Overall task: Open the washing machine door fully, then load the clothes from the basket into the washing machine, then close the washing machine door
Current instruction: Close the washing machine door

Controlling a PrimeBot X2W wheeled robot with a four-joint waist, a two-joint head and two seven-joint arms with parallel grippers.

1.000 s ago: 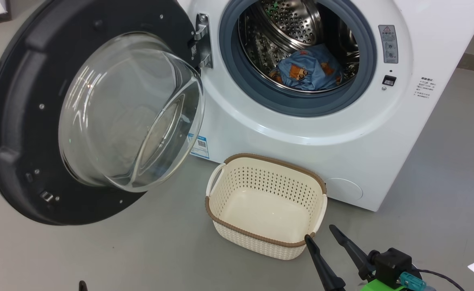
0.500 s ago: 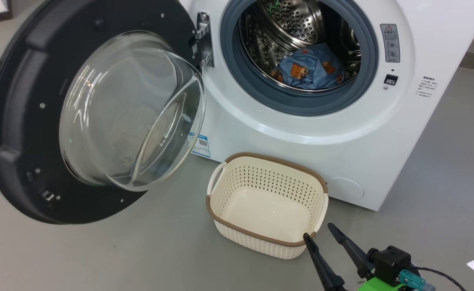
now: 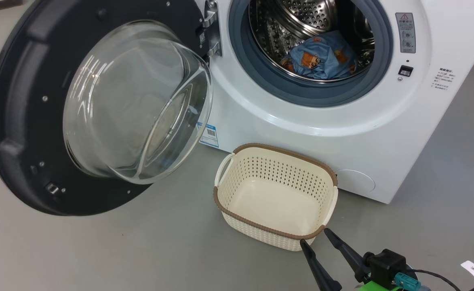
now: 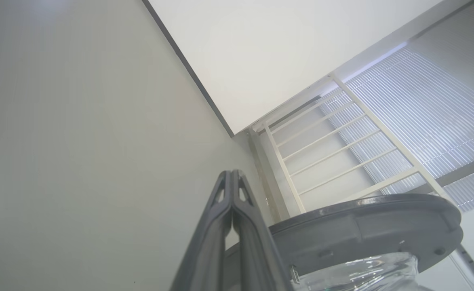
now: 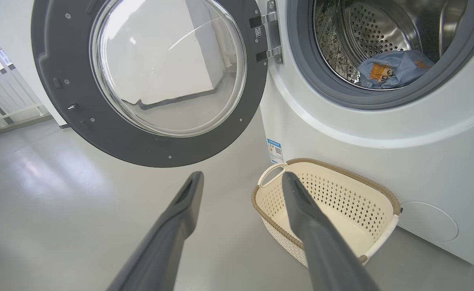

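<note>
The washing machine [image 3: 301,133] is a white box. Its round mouth is ringed by a grey rubber gasket [image 3: 309,95], and a perforated steel drum [image 3: 301,16] sits behind that. The door [image 3: 18,121] stands wide open off the machine's left side on a metal hinge [image 5: 274,36]. Its inner face shows a broad dark ring dotted with screws around a clear domed glass bowl [image 3: 135,101] that bulges outward.

The clothes [image 3: 321,56] lie bunched at the bottom of the machine's drum, light blue cloth printed with orange-brown cartoon faces. A small blue label [image 3: 209,135] is stuck low on the machine's front, near the door side.

The basket [image 3: 277,173] stands on the grey floor [image 3: 140,250] just in front of the machine's foot, below the mouth. It is cream and perforated, with a brown woven-look rim and pale side handles, and its bare bottom shows.

The right gripper [image 3: 314,237] hovers at the basket corner farthest from the machine, fingers spread wide and gripping nothing. The left gripper [image 4: 231,178] is short of the machine's open door, its fingers pressed together with nothing between them.
</note>
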